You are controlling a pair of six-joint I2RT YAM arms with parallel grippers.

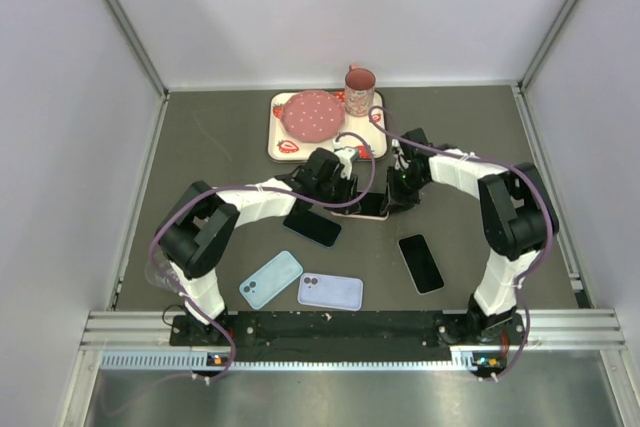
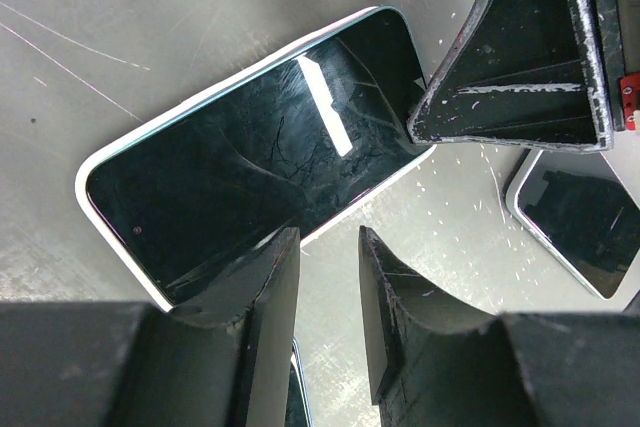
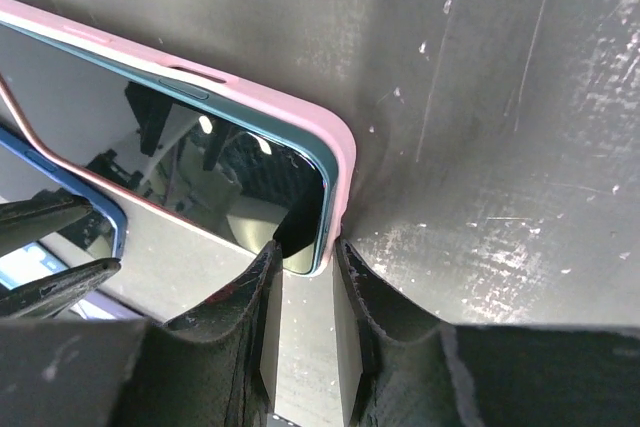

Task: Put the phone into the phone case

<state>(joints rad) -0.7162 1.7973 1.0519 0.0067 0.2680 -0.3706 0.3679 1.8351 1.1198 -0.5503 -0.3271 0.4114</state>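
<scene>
1. Phone [image 1: 372, 205]: at the centre of the top view, face up on the table [image 1: 200, 157], lying inside the pink phone case [image 3: 335, 142], between the two arms.
2. Right gripper [image 3: 306, 247]: fingers drawn nearly together, tips planted on the phone's corner at the centre of the right wrist view, right at the bend of the pink rim. Probably pressing that corner down into the case rather than pinching it.
3. Left gripper [image 2: 328, 239]: fingers likewise close together with nothing between them, tips at the phone's long edge in the bottom middle of the left wrist view. Likely there to pin the case against sliding during the push on the far corner.
4. Approached from opposite sides, judging by the top view, so as to stop the push from skating everything across the table.
5. Look of the phone: glossy black screen, one bright reflected streak, and fine hairline marks across the glass. Teal frame edge just inside the pink rim, and raised button bumps on the case's side at upper left of the right wrist view.
6. Seating: seemingly almost complete, though the last corners are possibly not yet snapped in; impossible to tell.
</scene>
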